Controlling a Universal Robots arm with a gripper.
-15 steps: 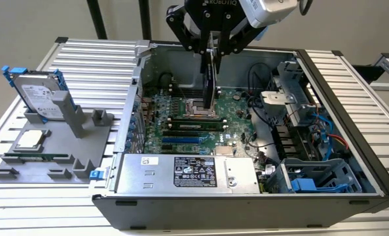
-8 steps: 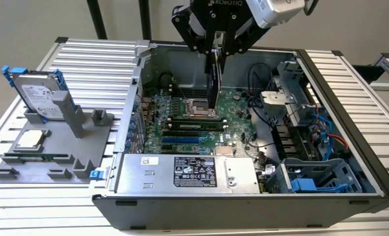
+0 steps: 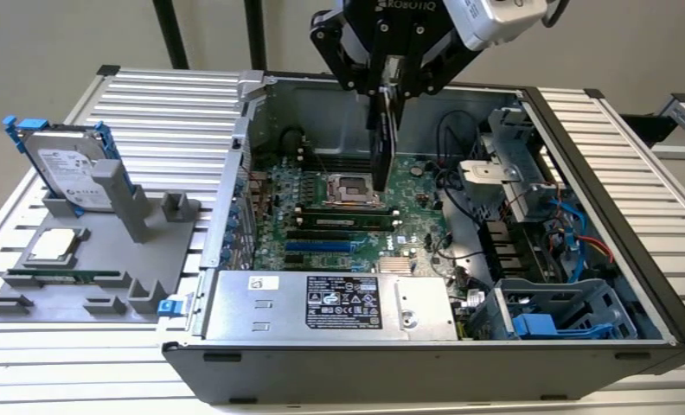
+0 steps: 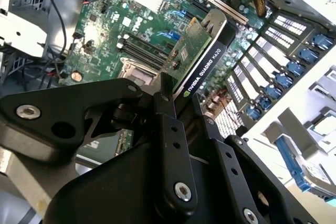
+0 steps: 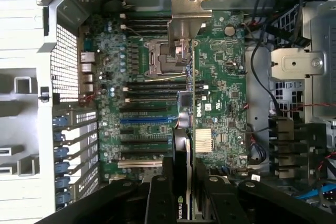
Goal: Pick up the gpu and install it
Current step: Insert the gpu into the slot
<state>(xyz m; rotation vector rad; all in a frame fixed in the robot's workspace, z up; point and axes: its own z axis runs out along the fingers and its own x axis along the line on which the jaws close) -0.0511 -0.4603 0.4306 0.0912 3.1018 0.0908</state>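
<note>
The gpu (image 3: 384,147), a flat green circuit card with black cooler, hangs upper centre in the exterior view, clamped in the black tool (image 3: 386,91) over the green motherboard (image 3: 319,203); square its edge to the long blue slot (image 3: 319,245).

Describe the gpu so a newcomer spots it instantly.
In the open black computer case, look above the green motherboard. The black gripper there clamps the gpu, a flat green circuit card with a black cooler face and a silver end bracket. It alone is gripped edge-on; the silver hard drive in its blue frame stands outside the case.
</note>
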